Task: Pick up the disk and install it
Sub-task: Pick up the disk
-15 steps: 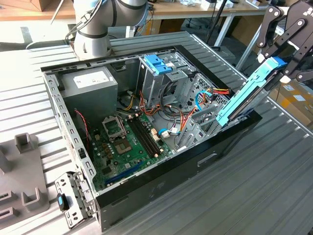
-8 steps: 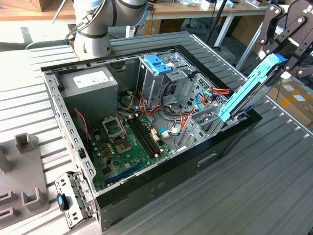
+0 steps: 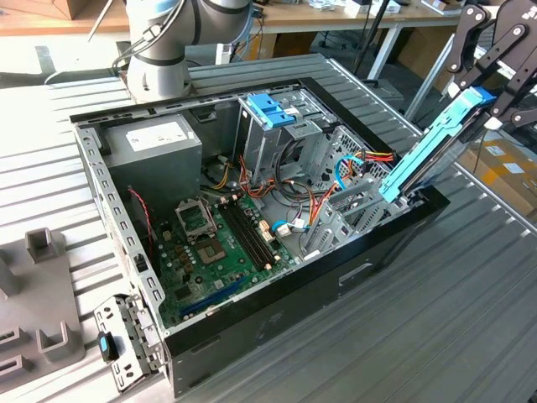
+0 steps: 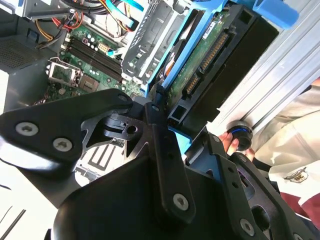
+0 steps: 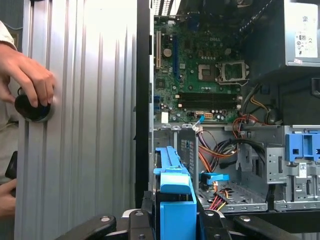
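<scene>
In the exterior view, the gripper (image 3: 491,101) is hanging over the open computer case (image 3: 252,327) at its edge on the exterior view's right. It is clenched on the upper end of the disk (image 3: 432,155). The disk is leaning steeply, with its lower end reaching the metal drive cage (image 3: 352,210) just inside the case wall. A grey power supply (image 3: 155,143) is sitting at the case's far end, toward the exterior view's left. The motherboard (image 3: 218,243) is lying flat on the case floor, and the whole case is resting on a ribbed metal table (image 3: 419,336).

In the second wrist view, the black fingers (image 4: 162,145) are pinching the disk (image 4: 210,55) by its blue rails. Its green circuit board and connector are facing the camera, and its far end is meeting the cage (image 4: 145,40). Beside the case, a person's hand (image 4: 231,144) is touching a round knob (image 4: 239,134).

In the first wrist view, the disk's blue rail (image 5: 175,200) is standing between the fingers, with the motherboard (image 5: 200,75) lying beyond it. The hand (image 5: 30,75) is gripping the knob (image 5: 31,107) on the table.
</scene>
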Controlling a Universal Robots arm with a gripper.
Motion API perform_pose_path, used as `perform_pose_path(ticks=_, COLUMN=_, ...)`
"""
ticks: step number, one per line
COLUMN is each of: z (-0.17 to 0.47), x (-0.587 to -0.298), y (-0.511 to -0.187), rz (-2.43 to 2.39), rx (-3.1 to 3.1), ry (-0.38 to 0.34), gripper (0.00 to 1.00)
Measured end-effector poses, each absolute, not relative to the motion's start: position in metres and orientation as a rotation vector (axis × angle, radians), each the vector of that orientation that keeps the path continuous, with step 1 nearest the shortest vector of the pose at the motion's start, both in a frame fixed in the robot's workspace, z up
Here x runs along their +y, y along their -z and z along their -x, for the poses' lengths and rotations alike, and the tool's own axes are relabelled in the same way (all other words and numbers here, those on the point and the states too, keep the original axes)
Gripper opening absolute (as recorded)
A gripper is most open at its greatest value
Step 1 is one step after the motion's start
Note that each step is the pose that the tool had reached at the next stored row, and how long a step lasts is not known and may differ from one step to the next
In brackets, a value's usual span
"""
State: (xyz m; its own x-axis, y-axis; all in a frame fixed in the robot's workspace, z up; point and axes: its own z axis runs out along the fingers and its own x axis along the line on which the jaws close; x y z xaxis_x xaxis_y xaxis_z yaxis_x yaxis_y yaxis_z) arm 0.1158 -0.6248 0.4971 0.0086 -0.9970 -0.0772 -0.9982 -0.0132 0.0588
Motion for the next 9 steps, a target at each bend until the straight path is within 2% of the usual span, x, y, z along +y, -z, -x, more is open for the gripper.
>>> perform_pose_path(ticks=9, z=-0.135, x=-0.616, y=-0.497, rz=2.222, rx=2.198, ry=-0.151, gripper=0.37)
